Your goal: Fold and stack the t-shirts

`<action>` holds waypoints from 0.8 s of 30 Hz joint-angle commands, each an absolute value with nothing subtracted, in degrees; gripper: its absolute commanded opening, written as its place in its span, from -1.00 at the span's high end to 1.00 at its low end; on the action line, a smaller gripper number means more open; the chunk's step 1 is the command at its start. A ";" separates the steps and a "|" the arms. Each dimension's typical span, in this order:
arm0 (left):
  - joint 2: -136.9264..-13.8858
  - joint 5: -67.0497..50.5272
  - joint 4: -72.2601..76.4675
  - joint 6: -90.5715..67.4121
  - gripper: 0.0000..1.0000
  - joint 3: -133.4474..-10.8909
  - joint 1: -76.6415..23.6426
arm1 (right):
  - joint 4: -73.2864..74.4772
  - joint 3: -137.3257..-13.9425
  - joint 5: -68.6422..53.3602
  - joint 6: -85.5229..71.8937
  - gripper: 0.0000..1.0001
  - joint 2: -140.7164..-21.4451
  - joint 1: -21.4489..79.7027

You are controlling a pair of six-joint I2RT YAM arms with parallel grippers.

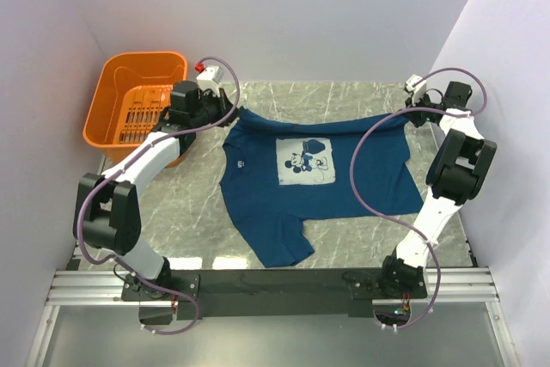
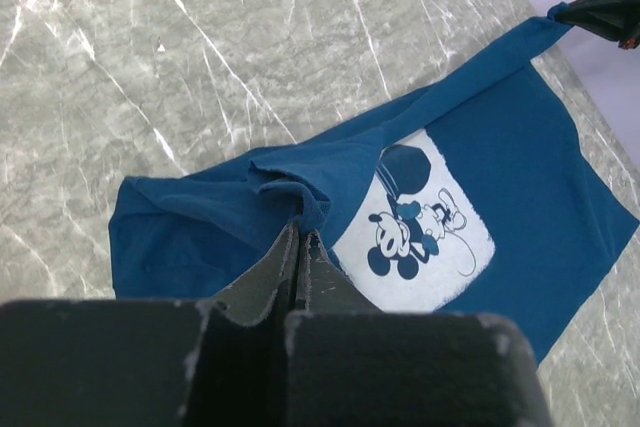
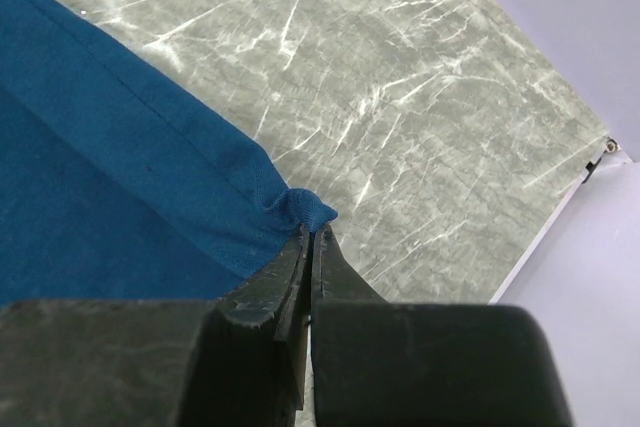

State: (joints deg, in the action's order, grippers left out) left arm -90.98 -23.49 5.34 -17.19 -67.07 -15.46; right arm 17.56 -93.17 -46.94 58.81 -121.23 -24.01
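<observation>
The dark blue t-shirt (image 1: 344,186) lay print-up across the middle of the marble table (image 1: 344,96). Its far edge was stretched taut between the left fingers (image 2: 282,269) and right fingers (image 3: 288,269), each pair clamped shut on a far corner, apparently to spread it flat for folding. From overhead the wrists hid both pinches, and whether the held edge was hem or side stayed unclear.

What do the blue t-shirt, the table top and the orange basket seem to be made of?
The t-shirt: soft matte fabric, likely cotton; it creases and bunches. The table top: grey marble look with white veins, perhaps only a printed sheet. The basket: orange moulded plastic, with a slotted floor.
</observation>
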 commanded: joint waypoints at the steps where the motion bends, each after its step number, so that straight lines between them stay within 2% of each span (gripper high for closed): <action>1: -87.98 -22.68 6.42 -16.08 0.99 -65.57 -15.73 | 16.08 -92.81 -46.93 58.71 1.00 -117.77 -24.43; 24: -86.31 -21.62 6.24 -16.52 0.99 -60.56 -16.43 | 16.26 -90.18 -47.72 59.06 1.00 -116.19 -25.14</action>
